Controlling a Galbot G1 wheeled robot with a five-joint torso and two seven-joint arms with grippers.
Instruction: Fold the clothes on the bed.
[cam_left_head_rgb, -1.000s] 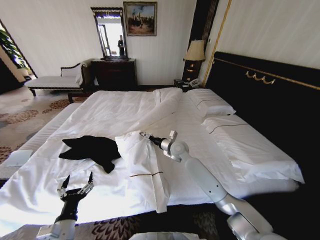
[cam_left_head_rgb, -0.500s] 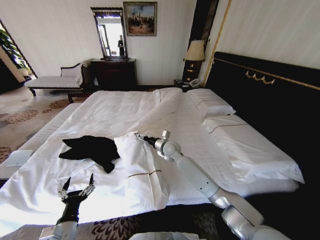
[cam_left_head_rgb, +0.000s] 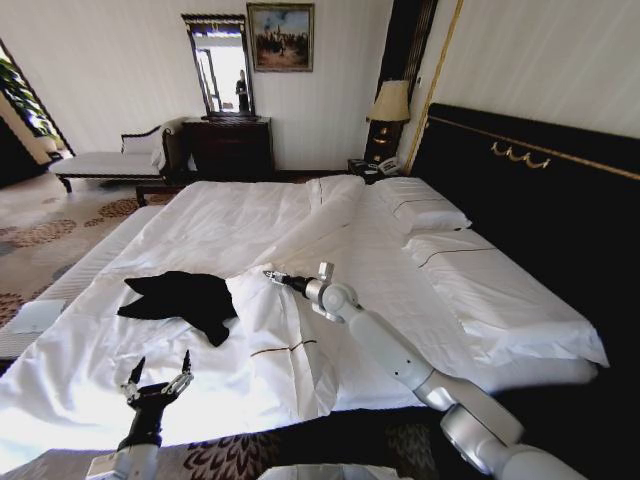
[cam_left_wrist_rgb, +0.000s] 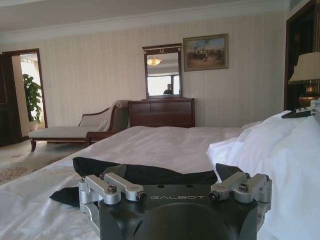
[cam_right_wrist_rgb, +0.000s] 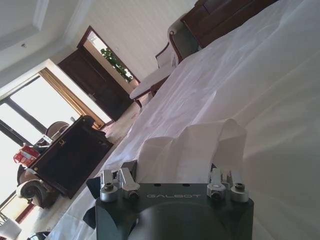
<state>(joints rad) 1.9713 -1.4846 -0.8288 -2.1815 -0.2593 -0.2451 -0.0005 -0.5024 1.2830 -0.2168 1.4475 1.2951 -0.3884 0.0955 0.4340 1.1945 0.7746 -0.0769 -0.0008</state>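
The clothes are one black T-shirt, lying crumpled on the left part of the bed; it also shows as a dark strip in the left wrist view. My right gripper reaches across the bed and is closing on a raised fold of the white duvet, just right of the shirt. That fold rises right ahead of it in the right wrist view. My left gripper hangs open low over the bed's front edge, short of the shirt, holding nothing.
A small white pad lies on the pale bench left of the bed. Pillows and the dark headboard are on the right. A chaise longue and a dresser stand by the far wall.
My right gripper has moved left toward the shirt and has begun to close on the duvet fold. The left gripper has sunk lower toward the front edge, still open.
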